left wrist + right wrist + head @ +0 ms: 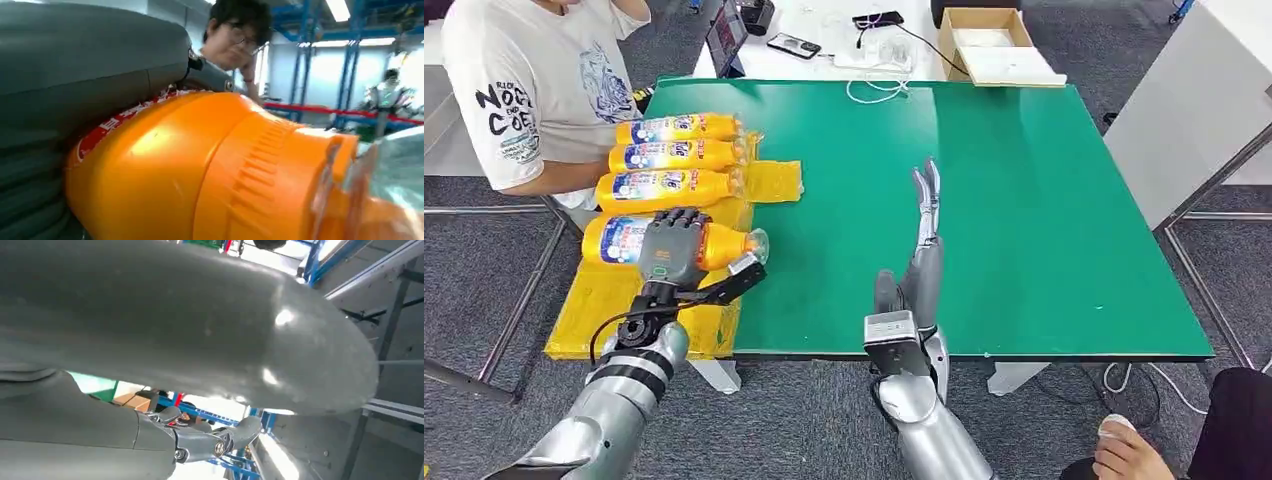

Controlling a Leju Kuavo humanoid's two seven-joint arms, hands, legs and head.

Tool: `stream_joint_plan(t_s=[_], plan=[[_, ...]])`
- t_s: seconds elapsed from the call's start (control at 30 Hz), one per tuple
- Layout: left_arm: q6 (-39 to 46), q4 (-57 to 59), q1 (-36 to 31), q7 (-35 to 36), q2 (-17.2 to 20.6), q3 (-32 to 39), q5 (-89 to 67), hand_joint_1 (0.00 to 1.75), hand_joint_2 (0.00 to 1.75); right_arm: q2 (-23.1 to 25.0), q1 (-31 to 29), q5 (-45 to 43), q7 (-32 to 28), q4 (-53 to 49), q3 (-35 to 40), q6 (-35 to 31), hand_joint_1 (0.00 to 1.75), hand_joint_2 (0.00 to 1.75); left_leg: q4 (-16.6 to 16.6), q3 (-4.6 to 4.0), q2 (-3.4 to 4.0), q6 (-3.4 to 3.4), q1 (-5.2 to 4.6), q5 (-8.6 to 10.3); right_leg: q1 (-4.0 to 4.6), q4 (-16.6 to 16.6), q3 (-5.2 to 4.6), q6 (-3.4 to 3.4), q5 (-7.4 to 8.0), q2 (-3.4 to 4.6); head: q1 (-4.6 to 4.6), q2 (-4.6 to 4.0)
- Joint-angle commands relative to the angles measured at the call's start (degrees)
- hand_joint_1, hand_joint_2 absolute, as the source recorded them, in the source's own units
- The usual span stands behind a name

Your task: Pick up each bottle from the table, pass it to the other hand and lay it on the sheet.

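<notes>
My left hand (672,247) grips an orange bottle (619,240) with a blue and white label and a clear cap, lying crosswise over the yellow sheet (609,295) at the table's left edge. The left wrist view shows that bottle (200,170) close up against my hand (75,75). Three more orange bottles (674,157) lie side by side on the sheet farther back. My right hand (924,235) is over the green table (1044,200) near the middle front, fingers stretched straight and holding nothing; its thumb (200,330) looms large in the right wrist view.
A person in a white T-shirt (534,85) sits at the table's left, close to the sheet. A cardboard box (994,45), phones and cables lie on a white table behind. Another person's hand (1129,450) is at the lower right. A white partition (1194,100) stands to the right.
</notes>
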Motion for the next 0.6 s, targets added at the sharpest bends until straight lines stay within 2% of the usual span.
stream_joint_plan(t_s=[0.03,0.3,0.37,0.4,0.47,0.5,0.6], plan=[[0.00,7.98,-4.26,0.25,2.22,0.87,-0.41,1.75,1.75,-2.06,-1.57,-0.39,0.06,0.45,1.78,-0.02,0.00,0.00,0.02,0.23,0.07,0.08,-0.01,-0.12,0.01,-0.01,0.24,-0.08,-0.09,0.02,0.00,0.00],[0.00,7.98,-4.26,0.25,2.22,0.87,-0.41,1.75,1.75,-2.06,-1.57,-0.39,0.06,0.45,1.78,-0.02,0.00,0.00,0.01,0.16,0.02,0.05,-0.03,-0.08,0.00,0.00,0.20,-0.09,-0.08,-0.02,0.02,0.00],[0.00,13.54,-6.73,4.50,4.28,-5.09,-2.48,1.75,1.75,-2.02,-2.12,-0.95,-0.02,1.27,2.36,0.22,0.00,0.00,0.00,0.23,0.03,0.06,-0.02,-0.11,0.01,0.00,0.26,-0.11,-0.10,-0.03,0.00,0.00],[0.00,16.77,-8.23,6.80,5.73,-10.37,-2.48,1.75,1.75,-2.01,-2.56,-0.94,-0.02,1.80,2.86,0.18,0.00,0.00,0.00,0.11,0.01,0.04,-0.02,-0.05,0.01,0.00,0.14,-0.07,-0.05,-0.03,0.00,0.00],[0.00,20.44,-9.89,7.68,6.56,-13.96,-2.48,1.75,1.75,-2.03,-3.06,-1.14,-0.02,2.53,3.37,0.17,0.00,0.00,-0.01,0.15,0.00,0.04,-0.02,-0.05,0.00,0.01,0.17,-0.09,-0.06,-0.05,0.02,0.00],[-1.07,19.58,-9.81,9.33,7.70,-20.68,3.35,1.75,1.75,-2.02,-3.25,-1.38,-0.02,2.95,3.71,0.07,0.00,0.00,0.02,0.29,0.03,0.06,-0.02,-0.13,0.02,0.03,0.31,-0.13,-0.13,-0.04,0.02,0.00],[-3.33,22.71,-10.95,6.71,6.81,-18.19,5.73,1.75,1.75,-1.99,-3.54,-1.68,-0.02,4.01,3.78,0.47,0.00,0.00,0.01,0.18,0.02,0.05,-0.02,-0.08,0.01,0.01,0.21,-0.08,-0.08,-0.03,0.02,0.00]])
